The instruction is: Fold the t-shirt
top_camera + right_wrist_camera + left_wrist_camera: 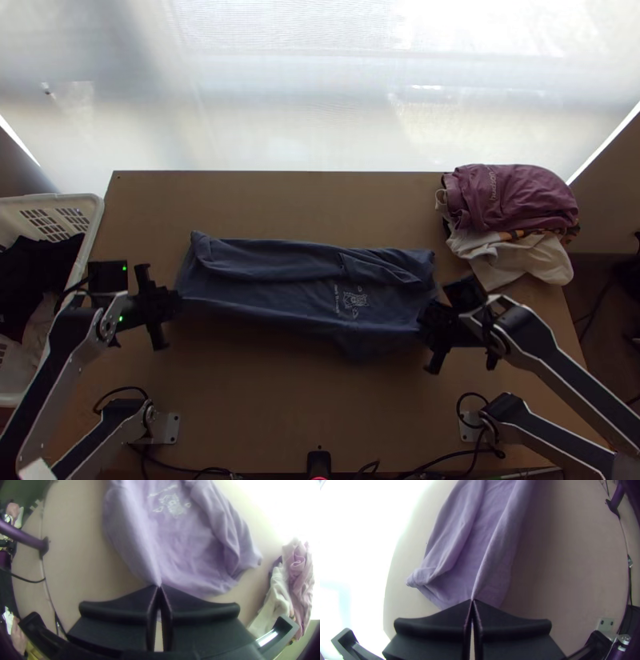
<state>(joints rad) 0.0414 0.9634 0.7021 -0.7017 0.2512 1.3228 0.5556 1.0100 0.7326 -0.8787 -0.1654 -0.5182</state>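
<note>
Presently, my left gripper (176, 304) and right gripper (424, 321) have their jaws clamped on the t-shirt's (308, 286) opposite ends.

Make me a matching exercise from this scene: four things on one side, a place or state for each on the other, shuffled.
1. T-shirt
2. Left gripper
3. Basket
4. Maroon garment

A. Stacked above a white garment
B. Pinching fabric
C. Held near both ends
D. Beside the left edge of the table

Right pairs: 1-C, 2-B, 3-D, 4-A
</note>
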